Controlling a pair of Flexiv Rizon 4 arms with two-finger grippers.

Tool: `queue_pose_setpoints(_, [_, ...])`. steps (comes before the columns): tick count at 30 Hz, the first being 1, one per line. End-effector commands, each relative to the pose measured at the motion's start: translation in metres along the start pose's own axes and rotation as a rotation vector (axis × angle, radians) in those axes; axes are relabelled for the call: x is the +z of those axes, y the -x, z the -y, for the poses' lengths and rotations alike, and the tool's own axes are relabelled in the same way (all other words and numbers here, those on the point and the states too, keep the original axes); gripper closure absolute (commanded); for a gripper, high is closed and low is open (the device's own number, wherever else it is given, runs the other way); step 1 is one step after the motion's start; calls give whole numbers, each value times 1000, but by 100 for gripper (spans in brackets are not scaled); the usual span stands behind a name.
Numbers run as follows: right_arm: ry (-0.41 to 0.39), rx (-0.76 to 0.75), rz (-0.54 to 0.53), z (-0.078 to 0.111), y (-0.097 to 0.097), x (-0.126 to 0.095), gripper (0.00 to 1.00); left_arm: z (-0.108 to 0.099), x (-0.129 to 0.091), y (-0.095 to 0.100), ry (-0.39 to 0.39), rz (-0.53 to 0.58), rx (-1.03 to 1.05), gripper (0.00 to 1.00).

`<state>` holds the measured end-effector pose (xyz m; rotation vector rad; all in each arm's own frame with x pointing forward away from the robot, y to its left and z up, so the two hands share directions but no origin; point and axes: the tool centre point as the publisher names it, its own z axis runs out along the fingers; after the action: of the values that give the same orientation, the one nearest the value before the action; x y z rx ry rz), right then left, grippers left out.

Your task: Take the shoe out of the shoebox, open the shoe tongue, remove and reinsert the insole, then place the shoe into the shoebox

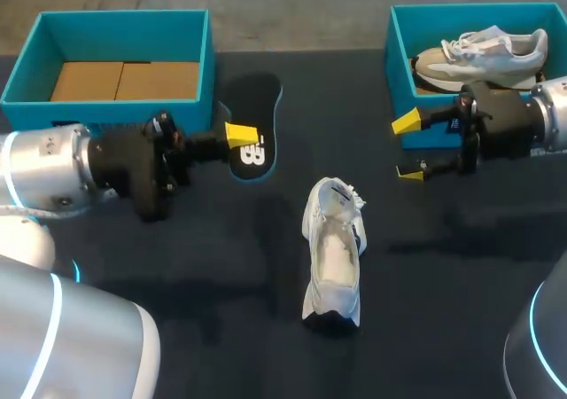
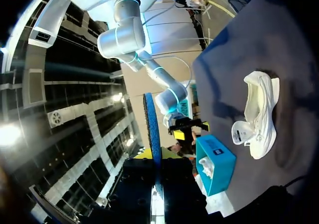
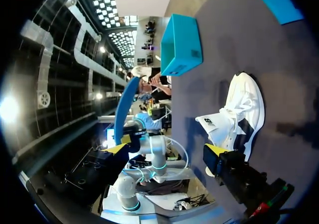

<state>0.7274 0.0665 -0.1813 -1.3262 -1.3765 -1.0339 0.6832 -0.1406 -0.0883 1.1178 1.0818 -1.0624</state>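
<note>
Standing empty at the far left, the left shoebox (image 1: 115, 27) awaits the shoe's return, we judge. Just beside it, our left fingers (image 1: 241, 135) are clamped on the black, blue-edged insole (image 1: 257, 151), which runs edge-on between them in the left wrist view and appears lifted off the surface (image 1: 443, 266), presumably so it can be slid back in. Ahead of those fingers, the white shoe (image 1: 334, 253) lies on the surface, outside both boxes. Its tongue looks folded out and its mouth is open to take the insole. Our right fingers (image 1: 406, 122) stand spread and empty, well apart from the shoe, likely poised to steady it. Behind them, the right shoebox (image 1: 397, 44) holds a second shoe (image 1: 483, 51).
</note>
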Motion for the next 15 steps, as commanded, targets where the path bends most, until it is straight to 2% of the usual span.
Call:
queue_pose_setpoints(1, [3, 0, 1, 0, 0, 1, 0, -3, 5, -8, -2, 40, 20, 100])
queue_pose_setpoints(10, [3, 0, 1, 0, 0, 1, 0, -8, -4, -21, 11, -63, 63, 100])
queue_pose_setpoints(15, [3, 0, 1, 0, 0, 1, 0, -8, -4, -30, -21, -103, 95, 100])
